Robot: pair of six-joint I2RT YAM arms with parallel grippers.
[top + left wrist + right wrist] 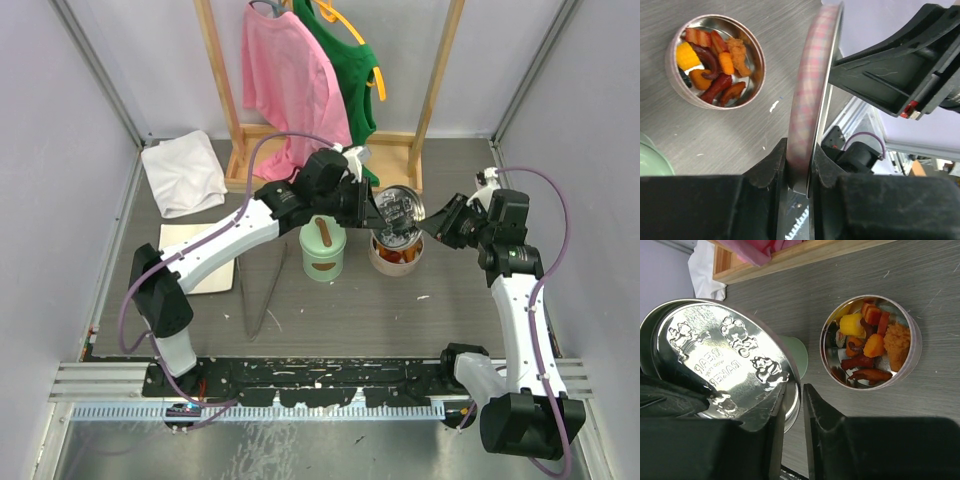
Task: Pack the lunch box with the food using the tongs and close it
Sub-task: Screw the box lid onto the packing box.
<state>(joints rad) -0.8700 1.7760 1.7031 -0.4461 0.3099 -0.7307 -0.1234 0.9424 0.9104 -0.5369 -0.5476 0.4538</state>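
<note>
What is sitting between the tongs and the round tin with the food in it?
A pale green pot with a lid stands between the tongs and the food tin. The top view shows it.

soft pink plaid, crossed with paler and greyer lines, round the outer wall of the lid; bright mirror silver inside, embossed with little bears and lettering. pinkish outside on the lunch box, shiny silver within. food in yellow, orange, red, dark brown and a crumbed orange-tan. mint green for the round tin, with a tan strip on its top. dark grey tongs. grey desk with a streaky wood grain and small white flecks. white cloth, cream mat, pale wooden rack, pink shirt, deep green shirt, orange hanger. white shells and black joints on the arms.
</note>
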